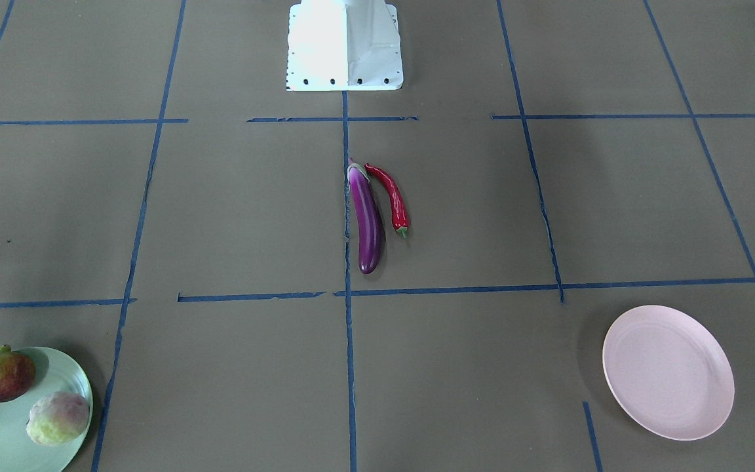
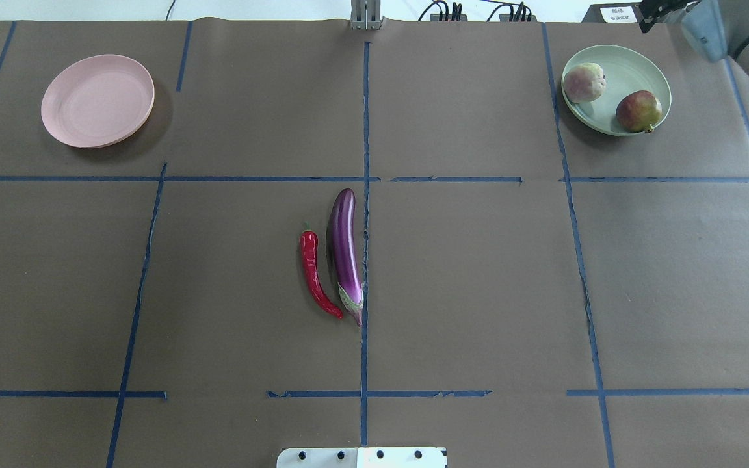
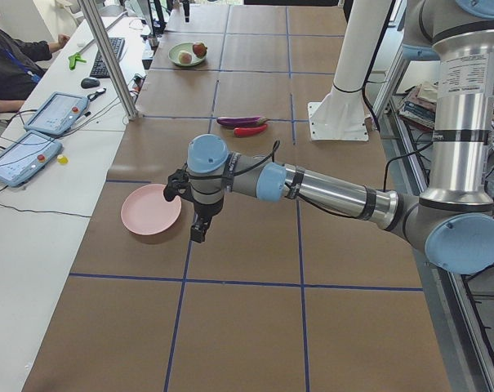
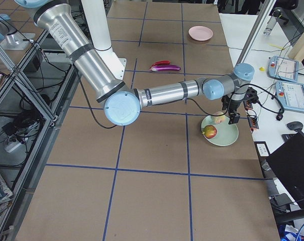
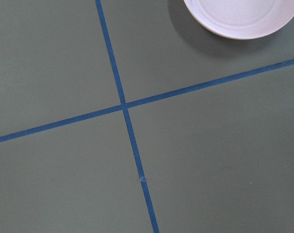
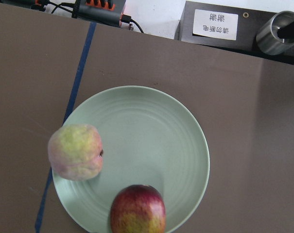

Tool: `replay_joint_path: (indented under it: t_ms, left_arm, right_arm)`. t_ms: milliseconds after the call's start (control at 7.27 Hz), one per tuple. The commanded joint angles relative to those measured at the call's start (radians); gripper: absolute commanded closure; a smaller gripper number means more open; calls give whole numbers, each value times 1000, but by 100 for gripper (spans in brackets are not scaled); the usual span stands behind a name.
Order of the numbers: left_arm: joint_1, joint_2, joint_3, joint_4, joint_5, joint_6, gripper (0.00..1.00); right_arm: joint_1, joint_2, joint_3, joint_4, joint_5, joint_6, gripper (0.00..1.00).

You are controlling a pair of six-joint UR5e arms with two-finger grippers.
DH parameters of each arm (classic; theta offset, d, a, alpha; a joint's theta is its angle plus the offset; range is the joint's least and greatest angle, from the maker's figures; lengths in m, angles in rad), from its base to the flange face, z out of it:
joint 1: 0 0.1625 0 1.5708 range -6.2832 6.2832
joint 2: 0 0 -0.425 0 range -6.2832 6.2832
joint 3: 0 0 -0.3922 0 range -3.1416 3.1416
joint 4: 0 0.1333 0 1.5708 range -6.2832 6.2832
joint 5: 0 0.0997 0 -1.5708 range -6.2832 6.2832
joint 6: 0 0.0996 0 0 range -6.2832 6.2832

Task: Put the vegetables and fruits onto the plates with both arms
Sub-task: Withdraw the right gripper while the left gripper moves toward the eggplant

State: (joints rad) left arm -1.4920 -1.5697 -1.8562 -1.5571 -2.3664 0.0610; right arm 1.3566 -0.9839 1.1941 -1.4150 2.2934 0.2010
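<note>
The purple eggplant (image 2: pixel 344 250) and the red chili pepper (image 2: pixel 313 273) lie side by side, touching, at the table's middle. The dark red-yellow fruit (image 2: pixel 638 110) and the pale green fruit (image 2: pixel 584 82) sit on the mint green plate (image 2: pixel 634 71) at the far right. The pink plate (image 2: pixel 97 99) at the far left holds nothing. My left gripper (image 3: pixel 198 234) hangs above the table beside the pink plate (image 3: pixel 149 211). My right gripper (image 4: pixel 231 119) hangs above the green plate (image 4: pixel 229 136). Both grippers are open.
The white robot base (image 1: pixel 345 46) stands at the near middle edge. Blue tape lines (image 2: pixel 365 130) divide the brown table. An operator (image 3: pixel 10 65) with tablets and a keyboard sits at a side desk beyond the far edge. A labelled box (image 6: pixel 215 24) stands behind the green plate.
</note>
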Motion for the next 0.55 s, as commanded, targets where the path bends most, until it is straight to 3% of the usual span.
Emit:
replay_joint_path:
  t_ms: [0, 275, 413]
  left_arm:
    - [116, -110, -3, 5, 6, -184, 0]
    - [237, -214, -11, 6, 7, -425, 0]
    - [309, -252, -30, 6, 10, -561, 0]
  right_arm:
    - [68, -228, 163, -4, 35, -93, 0]
    - [117, -429, 302, -5, 25, -100, 0]
    - [116, -552, 426, -5, 17, -88, 0]
